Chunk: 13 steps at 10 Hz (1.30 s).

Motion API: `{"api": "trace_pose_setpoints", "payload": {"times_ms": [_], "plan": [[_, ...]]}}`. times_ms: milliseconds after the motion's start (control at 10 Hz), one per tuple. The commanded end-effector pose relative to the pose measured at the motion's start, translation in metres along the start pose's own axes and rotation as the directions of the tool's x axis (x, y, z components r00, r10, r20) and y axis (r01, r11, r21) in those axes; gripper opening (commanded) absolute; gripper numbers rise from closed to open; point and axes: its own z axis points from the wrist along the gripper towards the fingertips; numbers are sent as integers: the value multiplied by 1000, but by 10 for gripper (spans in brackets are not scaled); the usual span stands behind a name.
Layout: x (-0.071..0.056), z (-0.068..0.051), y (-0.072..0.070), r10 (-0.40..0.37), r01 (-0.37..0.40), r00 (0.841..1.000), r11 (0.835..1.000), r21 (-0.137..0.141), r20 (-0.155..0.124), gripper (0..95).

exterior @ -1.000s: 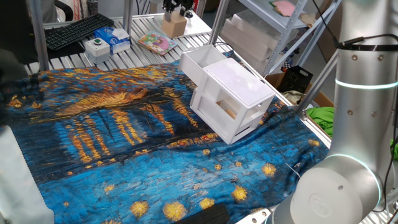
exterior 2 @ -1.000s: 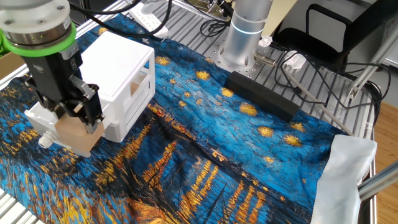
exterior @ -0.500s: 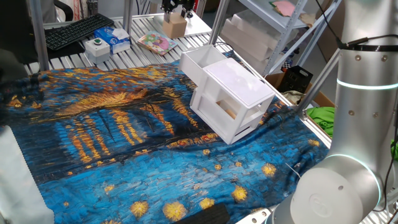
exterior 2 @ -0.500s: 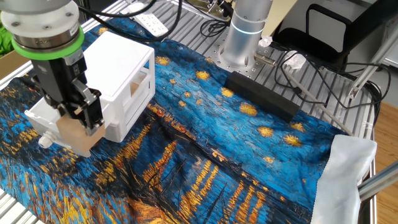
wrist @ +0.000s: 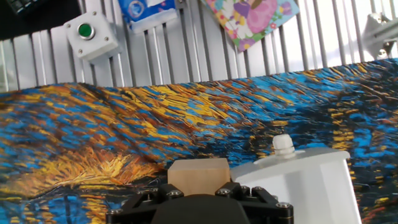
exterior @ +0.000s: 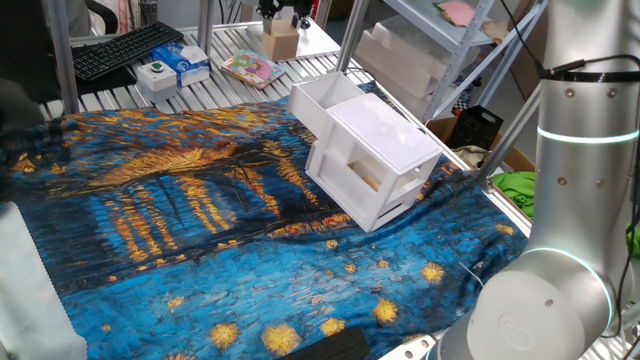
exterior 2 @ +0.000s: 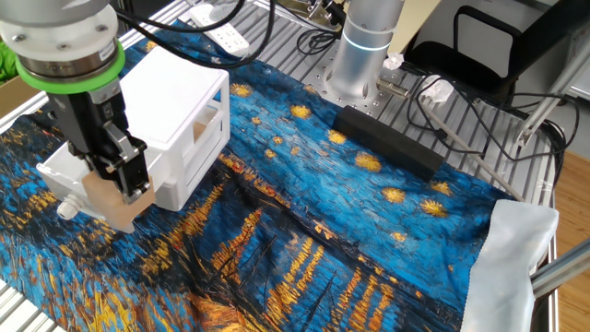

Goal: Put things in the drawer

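Spread over the slatted metal counter (exterior: 215, 45) is a blue and gold painted cloth (exterior: 200, 230), on which the white cabinet (exterior: 375, 160) is set at a slant to the cloth's edges. Its upper drawer (exterior: 320, 100) is seen pulled out, with the long axis of the tray running away from the cabinet body toward the far edge of the counter, and a small white knob (wrist: 282, 144) is shown on its front. A lower drawer (exterior: 360, 180) with a rectangular slot sits closed beneath. Behind the cloth a keyboard (exterior: 125, 48), a white button box (wrist: 91, 36) with a green button, a blue packet (exterior: 185, 60) and a colourful flat item (wrist: 252, 18) are laid on the bare slats. A black bar (exterior 2: 387, 140) lies on the cloth near the arm's base (exterior 2: 364, 51), and a white cloth (exterior 2: 512, 249) is draped at one corner. The tan block (exterior 2: 112, 203) is gripped between the fingers (exterior 2: 135, 171) of the gripper (exterior 2: 118, 184), which is pointed straight down, and is held in the air just beside the open drawer's front. The block's flat faces are turned roughly in line with the drawer's front wall.
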Motion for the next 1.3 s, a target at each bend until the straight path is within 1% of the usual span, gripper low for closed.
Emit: {"api": "trace_pose_setpoints", "payload": {"times_ms": [100, 200, 300, 400, 600, 700, 900, 1000, 1100, 1300], "plan": [[4, 1, -1, 4, -4, 1000, 1000, -4, 17, 0], [4, 1, -1, -2, 2, 1000, 1000, -2, 1, 0], [4, 1, -1, -15, 15, 999, 1000, 2, -29, 0], [4, 1, -1, -29, 29, 999, 1000, -2, -42, 0], [4, 1, -1, -39, 39, 998, 999, -1, -40, 0], [7, -2, -10, -74, 73, 996, 997, -5, -41, 0], [14, -3, -31, -118, 118, 993, 993, -22, -27, 0], [17, -3, -38, -131, 131, 991, 991, -29, -21, 0], [22, -2, -47, -149, 149, 989, 988, -29, -3, 0], [26, -5, -61, -178, 179, 984, 984, -26, 4, 0]]}}
